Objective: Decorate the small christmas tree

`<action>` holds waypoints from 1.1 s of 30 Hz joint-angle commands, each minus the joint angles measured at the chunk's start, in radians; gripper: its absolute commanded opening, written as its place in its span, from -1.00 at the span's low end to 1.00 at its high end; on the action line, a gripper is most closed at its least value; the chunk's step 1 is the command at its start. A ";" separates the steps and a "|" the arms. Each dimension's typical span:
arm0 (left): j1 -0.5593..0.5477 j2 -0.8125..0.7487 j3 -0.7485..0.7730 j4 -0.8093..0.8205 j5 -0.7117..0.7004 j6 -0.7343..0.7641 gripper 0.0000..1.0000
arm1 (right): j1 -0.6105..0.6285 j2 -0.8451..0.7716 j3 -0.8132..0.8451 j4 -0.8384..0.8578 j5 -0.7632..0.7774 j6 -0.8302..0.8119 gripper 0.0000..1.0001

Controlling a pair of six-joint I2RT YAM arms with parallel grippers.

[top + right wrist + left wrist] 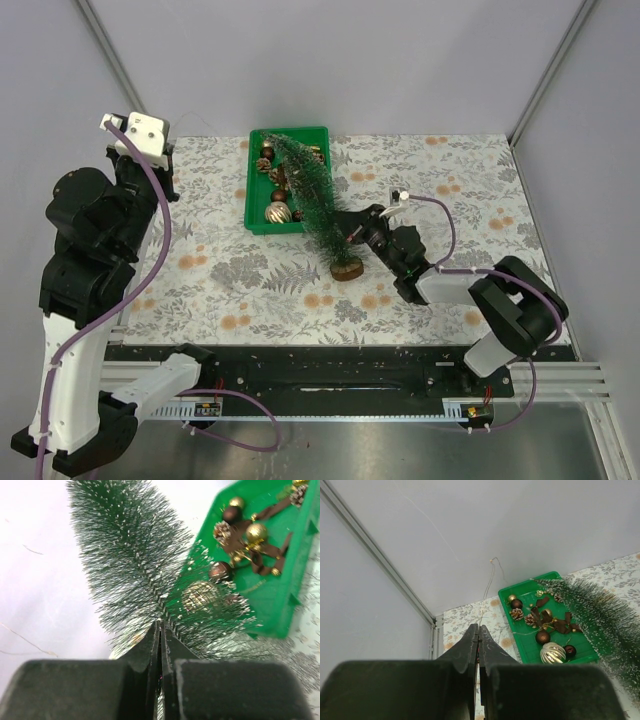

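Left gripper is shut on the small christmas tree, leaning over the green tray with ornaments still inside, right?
No, the right gripper is shut on the small christmas tree; the right wrist view shows it. The left gripper holds a thin strand. The tree leans over the green tray, ornaments still inside.

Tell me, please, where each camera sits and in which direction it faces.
Top external: above and behind the bases, looking down at the table; left arm and right arm show.
Left wrist: on the left arm, facing the back wall and the green tray; its shut left claw shows.
Right wrist: on the right arm, looking along the small christmas tree; its right claw, shut on the trunk, shows.
Both wrist views share the tree and tray.
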 commanded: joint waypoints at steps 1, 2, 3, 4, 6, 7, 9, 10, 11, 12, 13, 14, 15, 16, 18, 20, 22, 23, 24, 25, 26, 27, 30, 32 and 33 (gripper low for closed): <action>0.004 -0.006 0.002 0.057 -0.017 -0.006 -0.98 | 0.039 0.056 -0.022 0.491 0.115 0.032 -1.00; 0.004 -0.006 0.004 0.059 -0.021 -0.006 -0.98 | 0.042 0.058 -0.022 0.495 0.121 0.020 -1.00; 0.004 -0.009 0.004 0.059 -0.020 -0.004 -0.98 | 0.045 0.059 -0.023 0.496 0.125 0.009 -1.00; 0.004 -0.009 0.001 0.059 -0.021 -0.004 -0.98 | 0.046 0.058 -0.026 0.498 0.123 0.007 -1.00; 0.004 -0.010 -0.004 0.059 -0.021 -0.004 -0.98 | 0.047 0.064 -0.040 0.518 0.115 0.006 -1.00; 0.004 -0.012 -0.007 0.059 -0.020 -0.004 -0.98 | 0.049 0.069 -0.051 0.521 0.118 0.010 -1.00; 0.004 -0.012 -0.008 0.059 -0.021 -0.007 -0.98 | 0.062 0.067 -0.071 0.519 0.121 -0.019 -1.00; 0.004 -0.010 -0.011 0.059 -0.018 -0.009 -0.98 | 0.073 0.061 -0.081 0.519 0.132 -0.035 -1.00; 0.004 -0.012 -0.011 0.059 -0.018 -0.009 -0.98 | 0.082 0.053 -0.094 0.519 0.144 -0.045 -1.00; 0.005 -0.012 -0.011 0.059 -0.017 -0.010 -0.98 | 0.087 0.046 -0.101 0.519 0.149 -0.054 -1.00; 0.004 -0.012 -0.011 0.060 -0.015 -0.009 -0.98 | 0.095 0.038 -0.114 0.518 0.152 -0.068 -1.00; 0.004 -0.010 -0.011 0.060 -0.014 -0.010 -0.98 | 0.102 0.027 -0.126 0.519 0.155 -0.082 -1.00; 0.004 -0.009 -0.010 0.060 -0.015 -0.009 -0.98 | 0.107 0.014 -0.149 0.516 0.161 -0.095 -0.99; 0.004 -0.010 -0.008 0.060 -0.014 -0.010 -0.98 | 0.110 0.001 -0.160 0.512 0.166 -0.100 -0.94; 0.004 -0.010 -0.004 0.060 -0.014 -0.010 -0.97 | 0.108 -0.036 -0.196 0.486 0.178 -0.102 -0.78; 0.004 -0.010 -0.001 0.060 -0.011 -0.009 -0.97 | 0.110 -0.075 -0.219 0.432 0.186 -0.106 -0.62; 0.004 -0.010 0.002 0.059 -0.012 -0.010 -0.97 | 0.110 -0.109 -0.248 0.395 0.195 -0.114 -0.56; 0.005 -0.009 0.005 0.060 -0.012 -0.012 -0.97 | 0.110 -0.121 -0.261 0.398 0.194 -0.120 -0.44; 0.004 -0.010 0.004 0.060 -0.011 -0.012 -0.97 | 0.108 -0.132 -0.275 0.401 0.195 -0.122 -0.37; 0.004 -0.010 0.004 0.060 -0.010 -0.013 -0.97 | 0.110 -0.145 -0.282 0.398 0.195 -0.123 -0.34; 0.004 -0.010 0.004 0.060 -0.009 -0.015 -0.97 | 0.110 -0.155 -0.288 0.381 0.200 -0.126 -0.32; 0.004 -0.010 0.004 0.060 -0.007 -0.016 -0.96 | 0.110 -0.163 -0.289 0.358 0.201 -0.128 -0.30; 0.004 -0.010 0.007 0.056 -0.004 -0.024 -0.97 | 0.108 -0.184 -0.284 0.317 0.198 -0.131 -0.24; 0.004 -0.010 0.009 0.053 0.000 -0.026 -0.96 | 0.110 -0.197 -0.282 0.305 0.195 -0.132 -0.18; 0.004 -0.010 0.009 0.053 0.002 -0.024 -0.96 | 0.110 -0.207 -0.282 0.297 0.195 -0.132 -0.07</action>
